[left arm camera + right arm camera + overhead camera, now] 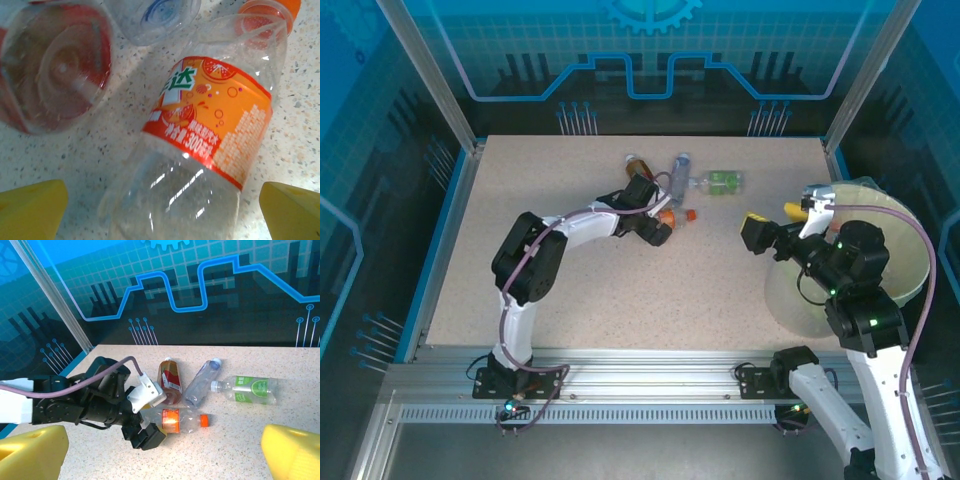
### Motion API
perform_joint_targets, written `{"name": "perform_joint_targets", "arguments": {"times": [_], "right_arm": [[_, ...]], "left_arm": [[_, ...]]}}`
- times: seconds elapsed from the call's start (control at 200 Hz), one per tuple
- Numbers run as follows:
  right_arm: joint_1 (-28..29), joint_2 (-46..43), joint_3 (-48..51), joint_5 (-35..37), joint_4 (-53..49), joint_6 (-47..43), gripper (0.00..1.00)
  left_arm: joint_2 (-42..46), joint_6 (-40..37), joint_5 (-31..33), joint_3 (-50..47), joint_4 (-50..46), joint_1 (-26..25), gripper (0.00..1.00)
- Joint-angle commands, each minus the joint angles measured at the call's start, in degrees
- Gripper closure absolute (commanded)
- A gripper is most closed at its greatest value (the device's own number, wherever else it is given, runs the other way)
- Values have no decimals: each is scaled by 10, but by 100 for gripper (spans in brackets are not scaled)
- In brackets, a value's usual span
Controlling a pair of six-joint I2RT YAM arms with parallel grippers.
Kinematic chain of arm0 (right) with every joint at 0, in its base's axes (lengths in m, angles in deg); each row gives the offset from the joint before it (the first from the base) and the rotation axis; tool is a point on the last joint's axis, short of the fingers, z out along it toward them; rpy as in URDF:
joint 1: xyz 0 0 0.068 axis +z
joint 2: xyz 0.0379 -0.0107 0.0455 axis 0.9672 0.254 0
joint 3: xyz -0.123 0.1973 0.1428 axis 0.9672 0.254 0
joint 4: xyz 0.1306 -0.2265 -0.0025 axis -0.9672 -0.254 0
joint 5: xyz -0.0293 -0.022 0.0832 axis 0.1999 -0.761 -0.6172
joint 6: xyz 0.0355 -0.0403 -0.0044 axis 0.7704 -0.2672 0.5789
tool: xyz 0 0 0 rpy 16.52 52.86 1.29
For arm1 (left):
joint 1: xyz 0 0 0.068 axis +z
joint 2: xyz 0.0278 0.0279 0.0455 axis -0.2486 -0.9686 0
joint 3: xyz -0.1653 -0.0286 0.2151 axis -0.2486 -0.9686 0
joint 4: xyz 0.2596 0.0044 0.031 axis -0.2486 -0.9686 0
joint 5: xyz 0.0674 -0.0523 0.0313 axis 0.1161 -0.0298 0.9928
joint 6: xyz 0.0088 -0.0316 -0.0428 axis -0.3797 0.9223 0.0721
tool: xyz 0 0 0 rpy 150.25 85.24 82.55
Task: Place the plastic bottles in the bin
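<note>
An orange-labelled bottle [210, 130] with an orange cap [689, 214] lies on its side on the table. My left gripper [658, 222] is open, and the bottle's clear base end sits between its yellow fingers [30, 210] without being pinched. Just beyond lie a red-labelled bottle [170, 377], a blue-capped clear bottle [202, 382] and a green-labelled bottle [250, 389]. The pale yellow-green bin [880, 262] stands at the table's right edge. My right gripper [775, 215] hovers open and holding nothing just left of the bin, facing the bottles.
The speckled table [620, 290] has free room in front and to the left. A metal post [55, 295] and blue glass walls enclose the back and sides. My left arm [70, 405] stretches across the table's middle.
</note>
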Motion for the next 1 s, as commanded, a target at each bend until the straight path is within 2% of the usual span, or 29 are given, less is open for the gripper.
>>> {"name": "perform_joint_targets", "arguments": {"times": [0.0,0.17,0.345,0.485,0.655,0.835,0.996], "right_arm": [[9,-11,-21,12,-18,-12,0],[8,-15,-23,17,-24,-17,0],[8,-13,-24,6,-22,-17,0],[9,-8,-22,-15,-16,-18,0],[10,4,-15,-51,-5,-10,0],[15,18,-1,-77,17,5,0],[27,35,10,-86,45,20,0]], "left_arm": [[-19,-57,-13,30,-21,-3,1],[-33,-77,-40,33,-23,-5,5],[-40,-80,-17,25,-19,-11,15],[-28,-58,9,3,8,-10,37],[-14,-40,29,-31,38,-11,49],[53,39,13,-98,80,-11,60],[156,137,-68,-181,147,-11,61]]}}
